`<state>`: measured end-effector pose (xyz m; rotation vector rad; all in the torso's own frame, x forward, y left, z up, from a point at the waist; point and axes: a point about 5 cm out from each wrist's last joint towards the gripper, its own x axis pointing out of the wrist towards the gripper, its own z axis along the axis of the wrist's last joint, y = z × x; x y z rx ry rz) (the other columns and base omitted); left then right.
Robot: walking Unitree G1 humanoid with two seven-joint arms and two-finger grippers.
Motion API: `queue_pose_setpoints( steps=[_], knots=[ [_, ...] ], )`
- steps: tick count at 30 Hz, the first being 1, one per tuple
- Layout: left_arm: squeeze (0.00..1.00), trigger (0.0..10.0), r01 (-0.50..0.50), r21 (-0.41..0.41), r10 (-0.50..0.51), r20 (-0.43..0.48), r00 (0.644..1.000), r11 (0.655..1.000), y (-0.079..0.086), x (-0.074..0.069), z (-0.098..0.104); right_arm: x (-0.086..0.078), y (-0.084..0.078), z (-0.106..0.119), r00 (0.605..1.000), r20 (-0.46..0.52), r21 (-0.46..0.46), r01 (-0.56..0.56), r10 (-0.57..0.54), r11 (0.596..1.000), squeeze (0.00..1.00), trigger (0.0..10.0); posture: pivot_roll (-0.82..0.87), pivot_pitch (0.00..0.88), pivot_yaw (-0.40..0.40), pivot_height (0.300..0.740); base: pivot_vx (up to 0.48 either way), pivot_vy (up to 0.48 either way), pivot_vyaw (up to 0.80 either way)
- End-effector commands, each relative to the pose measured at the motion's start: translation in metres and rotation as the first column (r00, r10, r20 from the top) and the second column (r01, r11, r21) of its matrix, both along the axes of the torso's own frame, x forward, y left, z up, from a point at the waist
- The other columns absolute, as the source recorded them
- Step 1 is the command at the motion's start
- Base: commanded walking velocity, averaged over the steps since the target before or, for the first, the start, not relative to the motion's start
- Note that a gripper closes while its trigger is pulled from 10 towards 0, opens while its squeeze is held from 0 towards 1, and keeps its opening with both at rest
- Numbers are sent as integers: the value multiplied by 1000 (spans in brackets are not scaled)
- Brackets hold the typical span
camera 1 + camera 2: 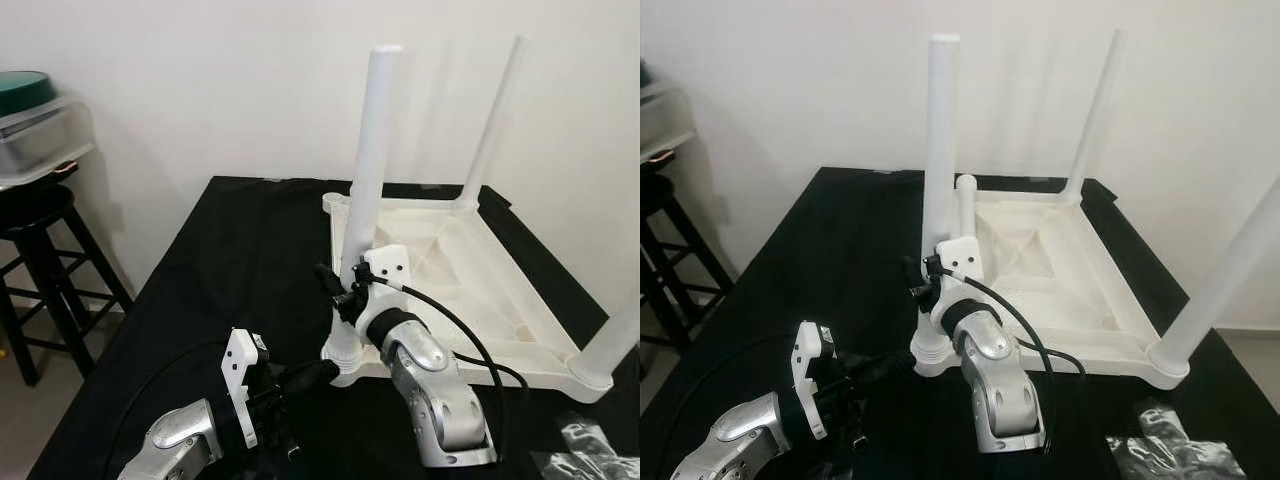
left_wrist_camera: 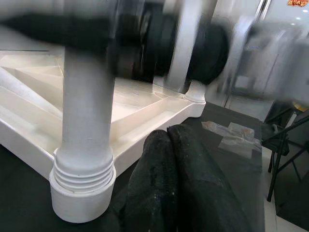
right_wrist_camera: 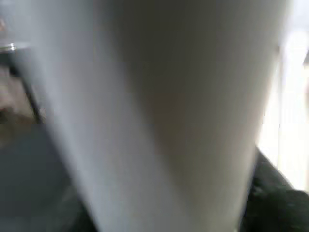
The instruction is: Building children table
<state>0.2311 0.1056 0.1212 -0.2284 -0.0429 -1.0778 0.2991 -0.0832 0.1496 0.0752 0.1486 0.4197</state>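
White cylindrical plastic leg, threaded base

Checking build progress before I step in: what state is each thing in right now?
Tabletop: upside down on the black surface.
Near leg: upright, threads showing at its socket.
Right gripper: shut on near leg.
Left gripper: shut, empty, by that socket.
Far leg: upright, fitted.

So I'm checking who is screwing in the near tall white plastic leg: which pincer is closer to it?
Right. The right pincer is against the near tall white plastic leg; the left pincer sits low beside its threaded base.
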Motion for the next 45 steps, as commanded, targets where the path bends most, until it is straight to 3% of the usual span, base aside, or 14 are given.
queue_pose_setpoints(
  steps=[1,6,7,8,9,12,20,21,22,32,34,38,40,45],
  knots=[
    [0,10000,6,10,-6,-10,1000,1000,0,1,-1,6,-4,0,999,-28,39,-39,40,999,1000,10000,-28,0,-12,740,0,0,0],
    [0,10000,8,8,-8,-10,1000,1000,-1,3,-1,14,-7,26,882,102,36,-465,460,884,1000,10000,-29,0,-18,740,0,0,0],
    [0,10000,7,8,-7,-9,1000,1000,-2,3,-1,13,-9,27,820,111,-19,-564,562,826,722,10000,-21,0,-26,740,0,0,0],
    [0,10000,7,8,-7,-9,1000,1000,-2,3,-1,13,-9,27,820,111,-19,-564,562,826,722,10000,-21,0,-26,740,0,0,0],
    [0,10000,5,8,-5,-7,1000,1000,-3,4,-1,13,-12,29,752,102,-51,-650,651,758,0,10000,-19,0,-27,740,0,0,0],
    [0,10000,0,7,0,-5,1000,1000,-3,5,-2,24,-21,32,661,74,-68,-744,747,665,0,10000,-15,0,-30,740,0,0,0],
    [0,10000,2,9,-2,-5,1000,1000,-4,5,-3,43,-29,33,656,49,-34,-753,753,657,0,10000,-4,0,-34,740,0,0,0],
    [0,10000,3,9,-3,-6,1000,1000,-4,4,-3,45,-32,31,650,37,-9,-760,759,650,0,0,-2,0,-34,740,0,0,0],
    [0,10000,4,10,-4,-6,1000,1000,-4,4,-4,45,-36,27,639,23,11,-769,769,639,0,0,1,0,-31,740,0,0,0],
    [0,10000,10,14,-10,-12,1000,1000,-1,-2,-5,35,-61,5,662,-3,12,-749,750,662,0,0,7,0,-19,740,0,0,0],
    [0,10000,20,17,-20,-16,1000,1000,1,-5,-4,23,-84,-6,736,-20,-29,-677,677,736,0,0,-3,0,-9,740,0,0,0],
    [0,10000,24,17,-23,-19,1000,1000,1,-5,-4,14,-81,-20,802,-59,-48,-597,595,801,0,0,-8,0,-13,740,0,0,0],
    [0,10000,25,18,-25,-19,1000,1000,3,-6,-3,13,-65,-44,964,-137,-170,-250,228,953,0,0,-6,0,-18,740,0,0,0],
    [0,10000,24,19,-24,-19,1000,1000,3,-5,-2,-9,-31,-43,988,-142,-100,43,-57,994,0,0,-14,0,-4,740,0,0,0]
  ],
)
